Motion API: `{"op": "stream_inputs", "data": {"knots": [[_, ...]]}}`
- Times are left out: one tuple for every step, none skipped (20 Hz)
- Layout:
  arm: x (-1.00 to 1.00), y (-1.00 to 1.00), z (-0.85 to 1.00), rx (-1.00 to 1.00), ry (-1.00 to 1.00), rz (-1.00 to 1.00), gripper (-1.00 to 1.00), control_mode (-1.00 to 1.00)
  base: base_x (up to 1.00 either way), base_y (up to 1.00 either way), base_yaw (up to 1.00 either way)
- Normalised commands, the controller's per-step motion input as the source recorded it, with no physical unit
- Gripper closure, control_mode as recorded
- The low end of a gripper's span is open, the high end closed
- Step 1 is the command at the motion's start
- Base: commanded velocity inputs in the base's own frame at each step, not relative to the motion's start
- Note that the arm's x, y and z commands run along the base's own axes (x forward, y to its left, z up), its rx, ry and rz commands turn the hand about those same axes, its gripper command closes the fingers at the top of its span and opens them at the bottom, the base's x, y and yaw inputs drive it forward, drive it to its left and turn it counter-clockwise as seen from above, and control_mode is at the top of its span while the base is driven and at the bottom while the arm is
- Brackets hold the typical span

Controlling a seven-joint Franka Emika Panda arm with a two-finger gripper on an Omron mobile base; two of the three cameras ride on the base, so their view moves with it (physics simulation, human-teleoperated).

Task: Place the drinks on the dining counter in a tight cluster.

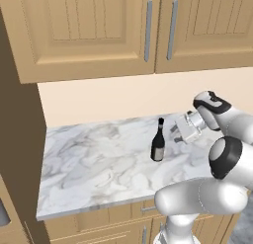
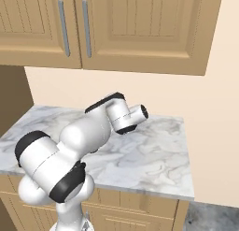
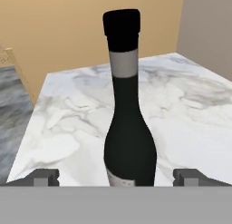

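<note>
Marble veined in grey covers the short table under the tan wall cabinets, and we stand at its near edge with our arm reaching in from the right. Nearest to us in the hand view, our two fingers stand wide apart with nothing between their pads. Our gripper hangs just right of the wine bottle, turned sideways so that it looks along the tabletop at it. That bottle stands upright toward the right half of the marble, its long axis vertical, dark body below and black-capped neck above. Seen from the hand, it sits centred in the gap between the fingers and just beyond their tips, so we judge a straight advance would bring the body between them. Beyond the bottle lie bare marble, then the cream wall. This is not the dining counter, so the bottle has yet to be carried there.
</note>
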Motion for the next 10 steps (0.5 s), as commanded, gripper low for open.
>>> {"op": "stream_inputs", "data": {"knots": [[0.00,0.16,-0.04,0.00,0.00,0.00,-1.00,-1.00,0.00,0.00,0.00],[0.00,0.19,-0.06,-0.01,0.00,0.00,-1.00,-1.00,0.00,0.00,0.00],[0.01,0.18,-0.04,-0.01,0.00,0.00,-1.00,-1.00,0.00,0.00,0.00],[0.03,0.16,0.00,-0.01,0.00,0.00,-1.00,-1.00,0.00,0.00,0.00],[0.05,0.10,0.00,0.00,0.00,0.00,-1.00,-1.00,0.00,0.00,0.00],[0.03,0.04,0.00,0.00,0.00,0.00,-1.00,-1.00,0.00,0.00,0.00],[0.11,0.08,0.00,0.00,0.00,0.00,-1.00,-1.00,0.00,0.00,0.00],[0.21,0.14,0.00,-0.01,0.00,0.00,-1.00,-1.00,0.00,0.00,0.00],[0.24,0.14,0.00,-0.01,0.00,0.00,-1.00,-1.00,0.00,0.00,0.00],[0.24,0.13,0.00,-0.02,0.00,0.00,-1.00,-1.00,0.00,0.00,0.00]]}}
